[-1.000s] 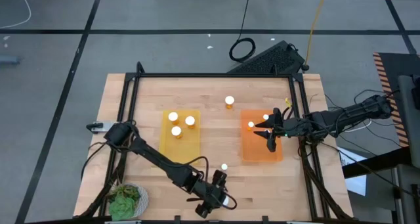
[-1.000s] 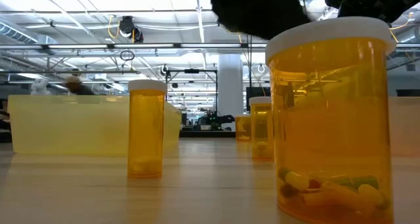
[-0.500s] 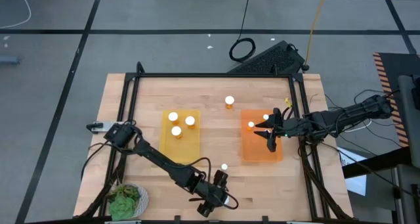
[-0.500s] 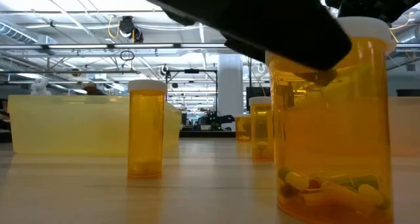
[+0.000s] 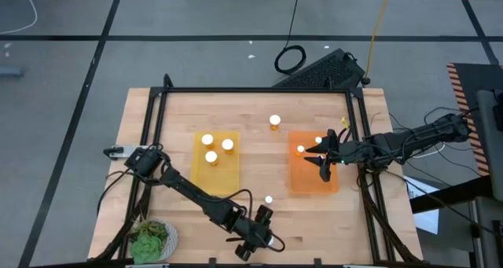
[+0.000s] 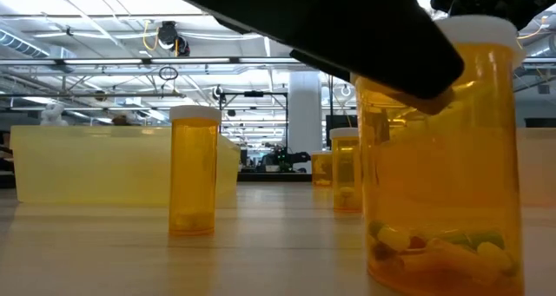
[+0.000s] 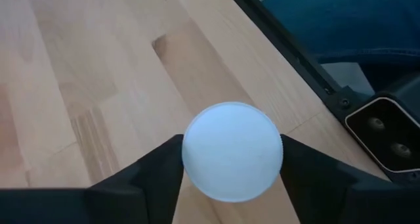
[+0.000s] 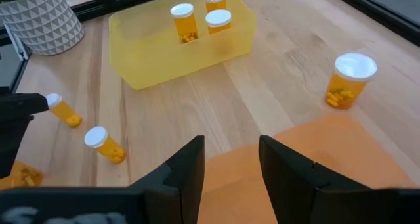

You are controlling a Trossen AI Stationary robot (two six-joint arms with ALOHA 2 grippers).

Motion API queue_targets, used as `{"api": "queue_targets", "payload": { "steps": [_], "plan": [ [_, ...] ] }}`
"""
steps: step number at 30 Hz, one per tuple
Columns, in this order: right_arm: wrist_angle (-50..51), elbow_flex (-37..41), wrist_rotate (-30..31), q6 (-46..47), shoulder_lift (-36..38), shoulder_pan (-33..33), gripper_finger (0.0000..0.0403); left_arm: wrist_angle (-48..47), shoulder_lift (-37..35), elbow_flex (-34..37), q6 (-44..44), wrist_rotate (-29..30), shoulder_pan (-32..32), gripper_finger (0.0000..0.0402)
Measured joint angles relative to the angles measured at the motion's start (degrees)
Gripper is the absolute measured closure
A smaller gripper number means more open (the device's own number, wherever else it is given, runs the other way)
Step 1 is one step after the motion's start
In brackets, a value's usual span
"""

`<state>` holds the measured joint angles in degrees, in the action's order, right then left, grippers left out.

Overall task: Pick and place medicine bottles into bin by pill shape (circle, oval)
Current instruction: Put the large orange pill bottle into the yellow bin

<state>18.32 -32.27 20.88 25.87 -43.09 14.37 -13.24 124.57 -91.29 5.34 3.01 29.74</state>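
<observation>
A pale wooden table (image 5: 259, 103) stands on a grey workshop floor. At its near edge the left gripper (image 7: 231, 159) brackets a white-capped bottle (image 7: 231, 159) — fingers spread to cap width, seemingly touching both sides. If the grip is shallow, the bottle could tip or slip when lifted. The right gripper (image 5: 324, 159) hovers open and empty over the orange tray (image 5: 306, 185). Three bottles stand in the yellow tray (image 5: 200, 174); others wait loose on the table.

Both arms are dark, nearly black, made of slim jointed segments. Black cables run along the right arm (image 5: 409, 145). The fingers (image 8: 187, 175) are matte black, flat and angular.
</observation>
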Motion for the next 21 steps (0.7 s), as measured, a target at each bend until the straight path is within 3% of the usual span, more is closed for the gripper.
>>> {"api": "queue_targets", "payload": {
  "steps": [13,21],
  "plan": [
    [-0.02,0.0,-0.02,0.44,0.0,0.0,0.0264,-0.34,-0.75,0.07,0.58,-0.01,-0.2,0.0174],
    [-0.06,0.01,0.01,0.09,0.02,-0.01,0.0264,-4.77,-6.24,0.07,-0.06,0.07,-1.07,0.0174]
  ]
}}
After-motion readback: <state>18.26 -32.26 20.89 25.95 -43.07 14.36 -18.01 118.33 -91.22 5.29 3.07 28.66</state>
